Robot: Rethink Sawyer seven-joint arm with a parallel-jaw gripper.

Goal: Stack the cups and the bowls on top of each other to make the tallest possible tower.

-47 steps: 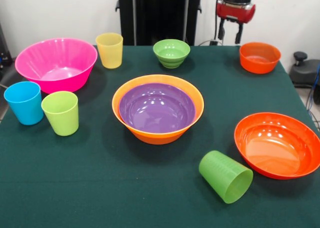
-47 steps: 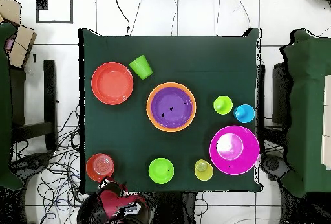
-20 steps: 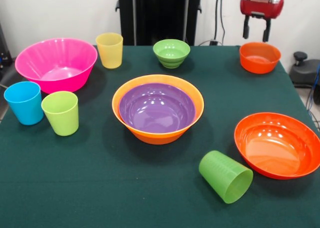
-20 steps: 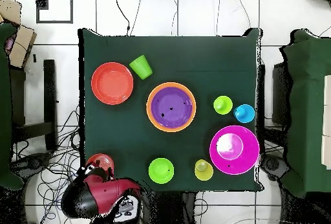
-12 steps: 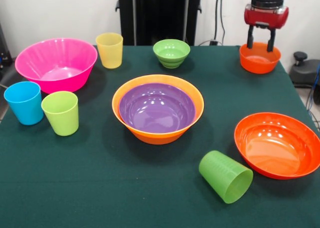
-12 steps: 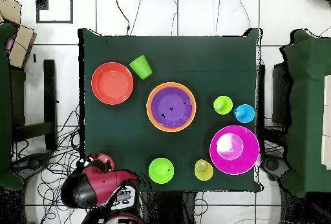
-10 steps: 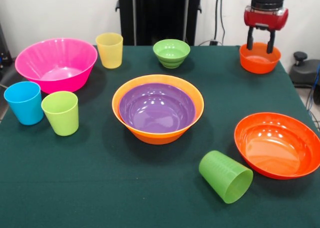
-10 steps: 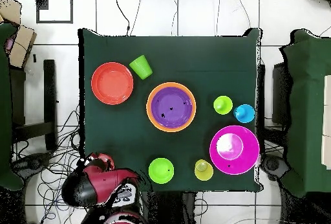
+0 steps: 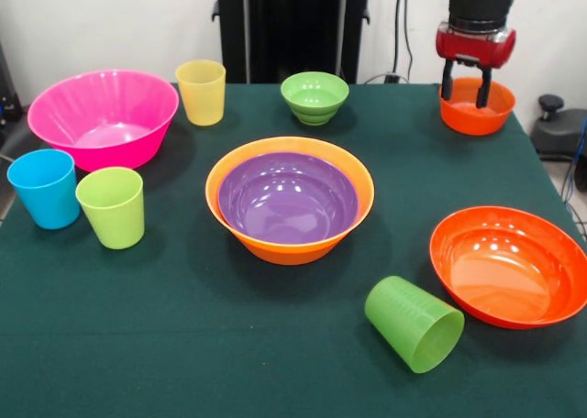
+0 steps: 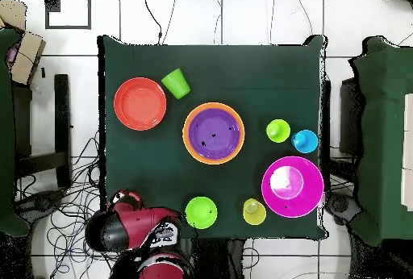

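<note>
My gripper (image 9: 465, 81) hangs open over the small orange bowl (image 9: 475, 108) at the far right of the table. One finger is at the bowl's left rim and the other is inside it. In the centre the purple bowl (image 9: 287, 198) sits nested in the large orange bowl (image 9: 293, 247). The small green bowl (image 9: 315, 97) and yellow cup (image 9: 201, 92) stand at the far edge. A dark green cup (image 9: 414, 324) lies on its side beside the shallow red-orange bowl (image 9: 509, 264). In the overhead view the arm (image 10: 129, 229) hides the gripper.
The large pink bowl (image 9: 103, 115) stands at the left, with the blue cup (image 9: 44, 188) and lime cup (image 9: 111, 206) upright in front of it. A dark green cloth (image 9: 183, 345) covers the table. Cables lie on the floor by the robot's side of the table (image 10: 73, 211).
The gripper swung right to the small orange bowl, and in the last half second shifted slightly left. Nothing else moved.
</note>
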